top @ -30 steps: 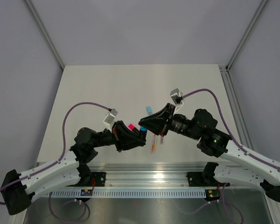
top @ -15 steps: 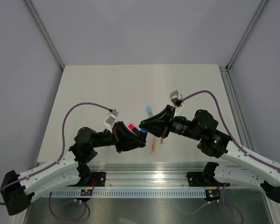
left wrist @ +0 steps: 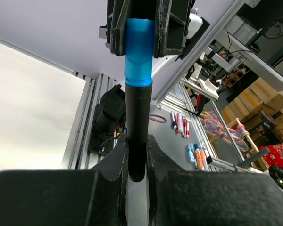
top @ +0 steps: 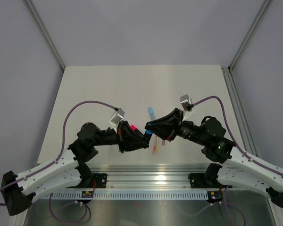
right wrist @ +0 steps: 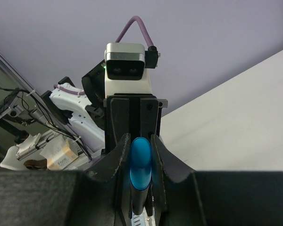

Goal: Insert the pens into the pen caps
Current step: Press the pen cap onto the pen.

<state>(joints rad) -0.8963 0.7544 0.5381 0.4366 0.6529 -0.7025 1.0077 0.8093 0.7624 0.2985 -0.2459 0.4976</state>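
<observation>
L gripper (left wrist: 137,155) is clamped on the pen (left wrist: 137,117), a short black barrel. It's prob. light, stiff, smooth plastic, so it could slide back in the grip under an axial push. Best held mid-barrel w/ the front end left free, approx. as it sits now. L arm reaches fwd w/ elbow bent and wrist turned inward, so the pen sits crosswise in the jaws, pointing twd the other hand. Pen's far end sits in the cap (left wrist: 138,52), a blue stub just above L gripper. It looks seated over the tip, tho how deep I can't tell. Cap is prob. rigid, slick, hollow & tiny, so take it by the sides near the closed end, mouth kept clear. R gripper (right wrist: 140,157) is pinched on that cap, jaws part-closed round it. R arm is bent likewise, wrist facing L, the two grippers nearly tip to tip.
</observation>
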